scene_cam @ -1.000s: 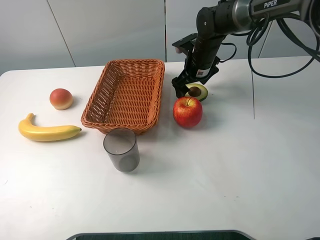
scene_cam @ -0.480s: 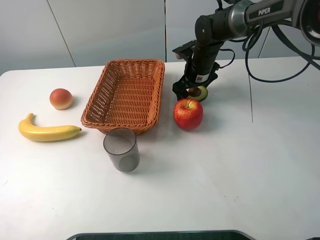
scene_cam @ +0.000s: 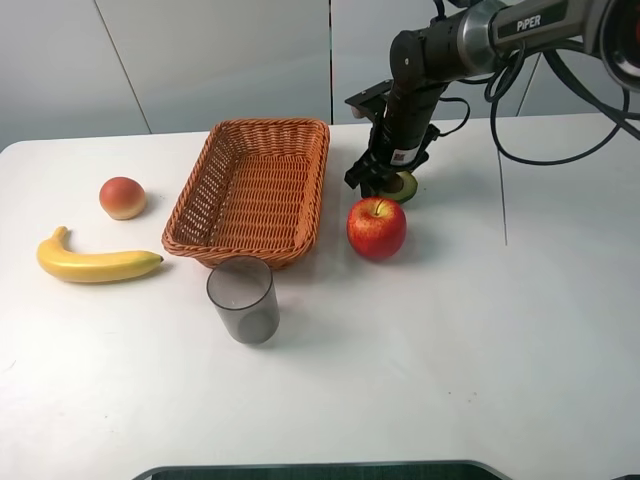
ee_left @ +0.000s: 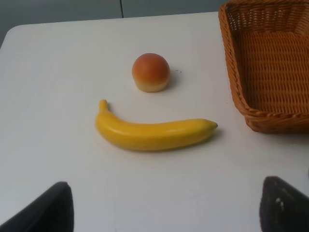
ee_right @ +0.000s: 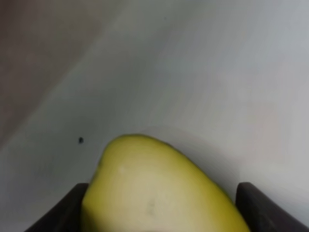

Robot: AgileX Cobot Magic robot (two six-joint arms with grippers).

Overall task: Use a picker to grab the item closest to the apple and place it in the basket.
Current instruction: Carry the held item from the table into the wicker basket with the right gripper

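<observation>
A red apple (scene_cam: 376,226) sits on the white table, right of the wicker basket (scene_cam: 268,124). Just behind the apple lies a green avocado half (scene_cam: 405,186), the nearest item to it. My right gripper (scene_cam: 381,181) is lowered over the avocado, which still rests on the table. In the right wrist view the avocado (ee_right: 159,193) fills the space between the two fingers, each touching one of its sides. My left gripper (ee_left: 164,212) is open with nothing between its fingers, hovering over the table's left side.
A yellow banana (scene_cam: 95,262) and a peach (scene_cam: 122,197) lie left of the basket; both show in the left wrist view, banana (ee_left: 154,133) and peach (ee_left: 151,72). A grey translucent cup (scene_cam: 243,299) stands in front of the basket. Cables hang from the right arm.
The right gripper has come down around the avocado half and narrowed onto it. The avocado and apple have not shifted.
</observation>
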